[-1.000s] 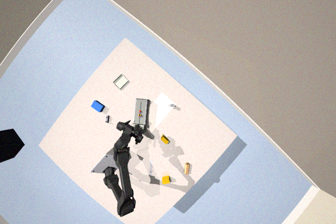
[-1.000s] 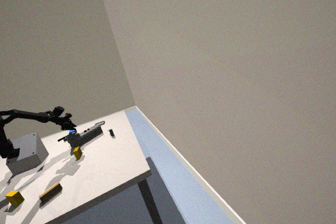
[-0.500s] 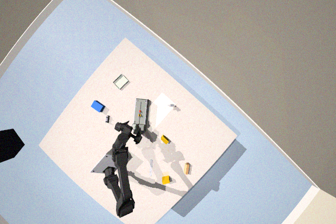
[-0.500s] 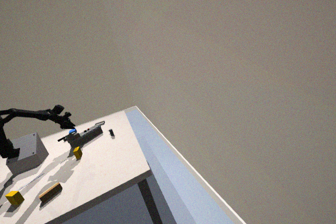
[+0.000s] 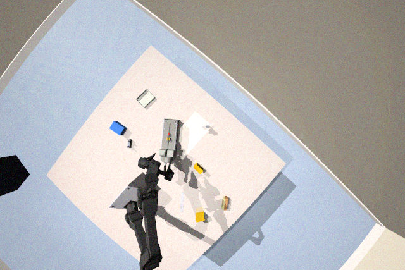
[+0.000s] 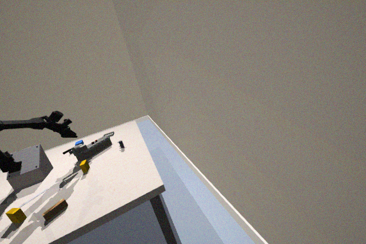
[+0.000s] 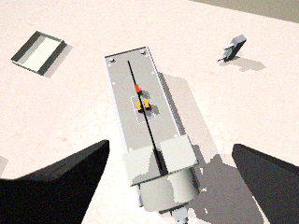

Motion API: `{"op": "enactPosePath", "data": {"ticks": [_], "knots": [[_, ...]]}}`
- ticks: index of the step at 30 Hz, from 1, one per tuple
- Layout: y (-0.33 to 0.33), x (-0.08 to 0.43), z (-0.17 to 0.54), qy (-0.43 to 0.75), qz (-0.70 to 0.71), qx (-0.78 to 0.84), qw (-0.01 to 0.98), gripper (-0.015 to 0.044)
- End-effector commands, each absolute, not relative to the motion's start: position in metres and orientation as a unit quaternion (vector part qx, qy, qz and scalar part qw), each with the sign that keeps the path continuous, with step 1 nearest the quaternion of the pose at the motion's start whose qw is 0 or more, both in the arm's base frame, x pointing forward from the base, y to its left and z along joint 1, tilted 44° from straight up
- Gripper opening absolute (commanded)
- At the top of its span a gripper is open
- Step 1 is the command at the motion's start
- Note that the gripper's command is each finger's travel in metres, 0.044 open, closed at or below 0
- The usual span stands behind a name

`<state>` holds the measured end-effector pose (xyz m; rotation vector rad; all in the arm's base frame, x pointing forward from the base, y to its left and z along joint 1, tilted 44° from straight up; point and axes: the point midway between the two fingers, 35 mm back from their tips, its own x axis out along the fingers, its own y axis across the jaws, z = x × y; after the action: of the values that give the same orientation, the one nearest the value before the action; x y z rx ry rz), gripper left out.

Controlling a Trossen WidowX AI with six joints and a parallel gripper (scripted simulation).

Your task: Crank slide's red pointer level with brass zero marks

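The grey machine [image 5: 166,128] [image 6: 99,147] [image 7: 164,125] lies on the table with a long slot along its top. Its red pointer [image 5: 168,134] [image 7: 137,88] stands off the two brass marks, towards the machine's far end from the crank. The brass marks [image 5: 168,138] [image 7: 147,104] sit either side of the slot. The crank's dark handle [image 6: 67,151] sticks out at the near end; in the wrist view only a pale shaft piece [image 7: 179,216] shows and the handle is out of frame. My gripper [image 5: 161,159] [image 7: 170,147] is open and empty, above the machine's crank end.
A yellow block [image 5: 198,167] [image 6: 84,166] stands right of the crank end. A blue block [image 5: 118,128] and small dark item [image 5: 130,143] lie left. A shallow tray [image 5: 145,98] [image 7: 39,53] and grey clip-like item [image 7: 235,46] lie farther out. A grey box [image 6: 29,158] stands near the arm.
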<state>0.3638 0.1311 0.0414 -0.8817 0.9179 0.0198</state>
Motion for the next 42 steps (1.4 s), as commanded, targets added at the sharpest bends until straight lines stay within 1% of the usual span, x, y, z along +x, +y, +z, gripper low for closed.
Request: {"op": "enactPosePath", "data": {"ticks": [1, 18, 23, 31, 42], "knots": [[0.121, 0.353, 0.051, 0.432, 0.040, -0.421, 0.797, 0.0440], [0.083, 0.302, 0.075, 0.417, 0.170, -0.461, 0.765, 0.0440], [0.081, 0.303, 0.073, 0.417, 0.170, -0.461, 0.764, 0.0440], [0.055, 0.305, 0.046, 0.417, 0.170, -0.462, 0.764, 0.0440], [0.046, 0.307, 0.037, 0.417, 0.171, -0.462, 0.764, 0.0440]]}}
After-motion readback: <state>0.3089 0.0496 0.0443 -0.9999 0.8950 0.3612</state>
